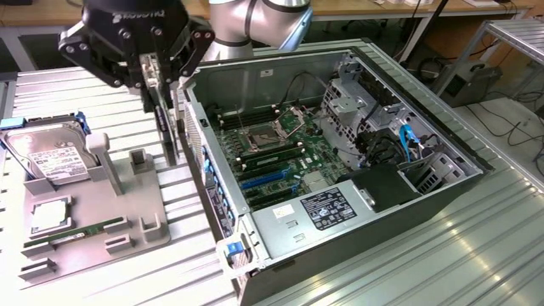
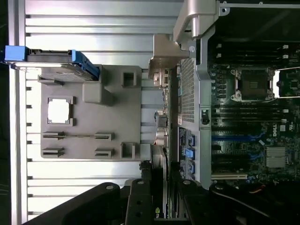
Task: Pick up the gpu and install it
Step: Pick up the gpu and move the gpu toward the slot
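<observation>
My gripper (image 1: 153, 81) is shut on the gpu (image 1: 169, 131), a thin dark card that hangs edge-on below the fingers. It hangs above the gap between the grey holder tray (image 1: 127, 220) and the open computer case's wall (image 1: 193, 137). In the wrist view the gpu (image 2: 162, 133) runs away from my gripper (image 2: 164, 190) as a narrow edge, and its silver bracket (image 2: 164, 58) is at the far end. The motherboard (image 1: 281, 150) lies inside the case with blue card slots (image 1: 265, 178) showing.
The grey holder tray carries a silver hard drive (image 1: 47, 156), a square processor (image 1: 51, 215) and a green memory stick (image 1: 72, 234). The open case (image 1: 408, 191) stands on the exterior view's right, with cables and a drive cage (image 1: 365, 95) inside. Ribbed metal table (image 1: 425, 261) lies all around.
</observation>
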